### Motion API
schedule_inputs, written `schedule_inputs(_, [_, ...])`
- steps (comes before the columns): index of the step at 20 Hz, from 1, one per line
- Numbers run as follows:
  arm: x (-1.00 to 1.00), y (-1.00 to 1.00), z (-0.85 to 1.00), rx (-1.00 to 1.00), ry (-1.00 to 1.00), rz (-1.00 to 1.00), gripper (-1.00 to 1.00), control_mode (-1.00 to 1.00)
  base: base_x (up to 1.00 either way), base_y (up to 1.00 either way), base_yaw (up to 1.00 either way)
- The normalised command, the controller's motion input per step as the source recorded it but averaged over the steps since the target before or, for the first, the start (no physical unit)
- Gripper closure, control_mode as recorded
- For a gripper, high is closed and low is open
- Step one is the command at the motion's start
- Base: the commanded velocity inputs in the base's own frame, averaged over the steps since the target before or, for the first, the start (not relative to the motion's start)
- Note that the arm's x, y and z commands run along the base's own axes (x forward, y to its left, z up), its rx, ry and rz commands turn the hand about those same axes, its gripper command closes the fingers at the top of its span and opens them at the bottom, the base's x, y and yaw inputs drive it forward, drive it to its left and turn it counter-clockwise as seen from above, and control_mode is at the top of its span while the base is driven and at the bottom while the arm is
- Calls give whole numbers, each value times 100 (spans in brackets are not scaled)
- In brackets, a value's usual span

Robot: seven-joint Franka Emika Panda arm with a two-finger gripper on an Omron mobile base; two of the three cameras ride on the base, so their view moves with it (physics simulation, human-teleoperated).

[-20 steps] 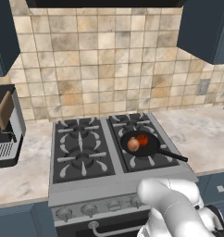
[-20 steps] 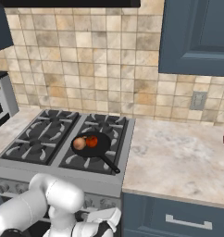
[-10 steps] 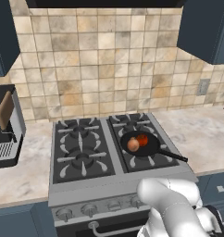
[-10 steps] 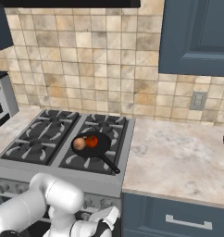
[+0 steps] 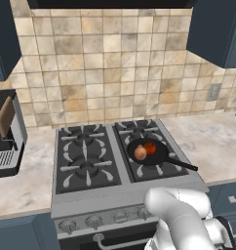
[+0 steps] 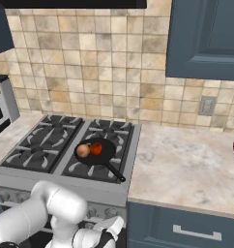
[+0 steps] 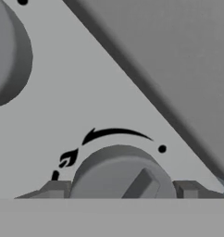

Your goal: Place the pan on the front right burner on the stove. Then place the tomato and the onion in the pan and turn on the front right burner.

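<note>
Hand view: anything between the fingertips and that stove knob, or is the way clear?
Nothing lies between: in the hand view the open gripper straddles the knob, one fingertip either side.

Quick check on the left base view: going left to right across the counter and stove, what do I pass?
Coffee machine → left burners → onion → tomato, both in the pan on the front right burner → pan handle tip → bare counter → wall outlet.
</note>
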Motion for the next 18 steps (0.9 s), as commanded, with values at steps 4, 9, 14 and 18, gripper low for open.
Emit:
schedule_inputs(4, [5,0,-35,-22,0,-14,100,-100,0,0,0])
schedule_inputs(9, [1,0,-38,-25,0,-16,100,-100,0,0,0])
schedule_inputs(14, [0,0,-3,-2,0,-2,100,-100,0,0,0])
schedule_inputs(18, [0,0,0,0,0,0,100,-100,0,0,0])
